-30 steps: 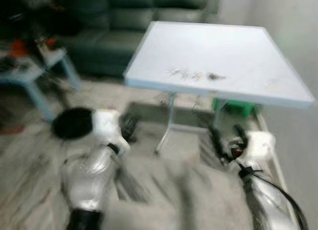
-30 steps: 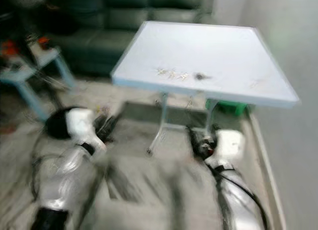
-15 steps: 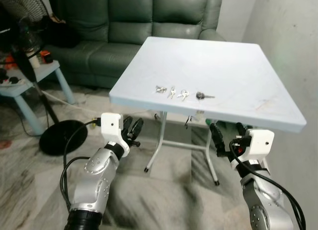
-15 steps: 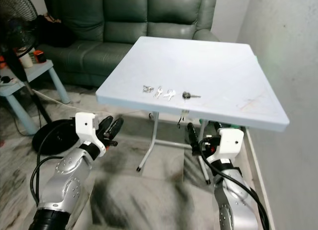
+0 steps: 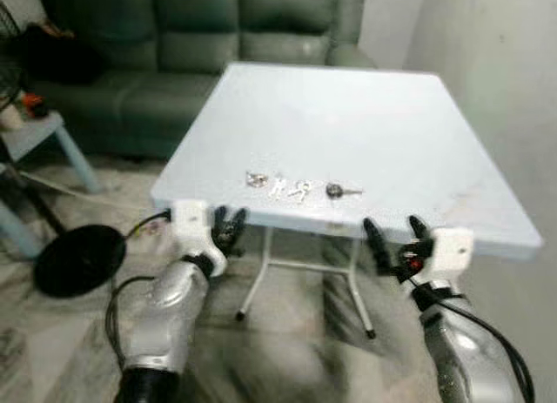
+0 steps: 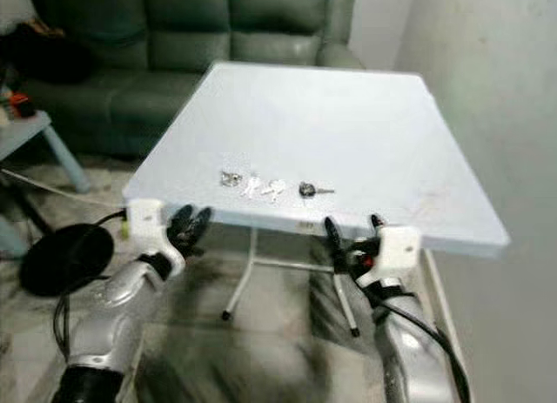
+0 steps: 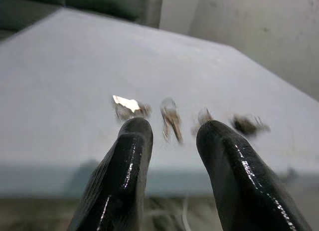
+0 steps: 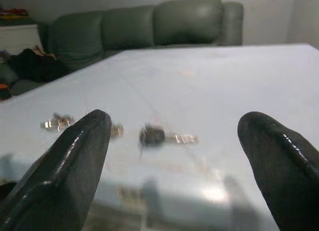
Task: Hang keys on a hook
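We're at the near edge of the pale blue square worktop [image 5: 348, 116], both end effectors held at its near edge, just above its level. The keys lie in a row close to that edge, running left to right: a small silver key cluster [image 5: 256, 179] at the left, two loose silver keys [image 5: 290, 191] in the middle, and a black-headed key with a silver blade [image 5: 342, 191] at the right, blade pointing toward our right. The right end effector [image 5: 396, 236] has its black fingers spread wide, and its wrist view puts the black-headed key [image 8: 164, 137] dead ahead between them, a bit forward and below finger level. The left end effector [image 5: 228, 226] has its fingers only narrowly apart, with the silver keys [image 7: 171, 118] ahead past the tips. We judge the right arm better lined up for the black-headed key and the left nearer the silver cluster. The key's long axis lies roughly along the worktop edge, so we'd likely pinch across the head from above. No hook is visible to us. The head views are somewhat motion-blurred, so finer key detail is uncertain.
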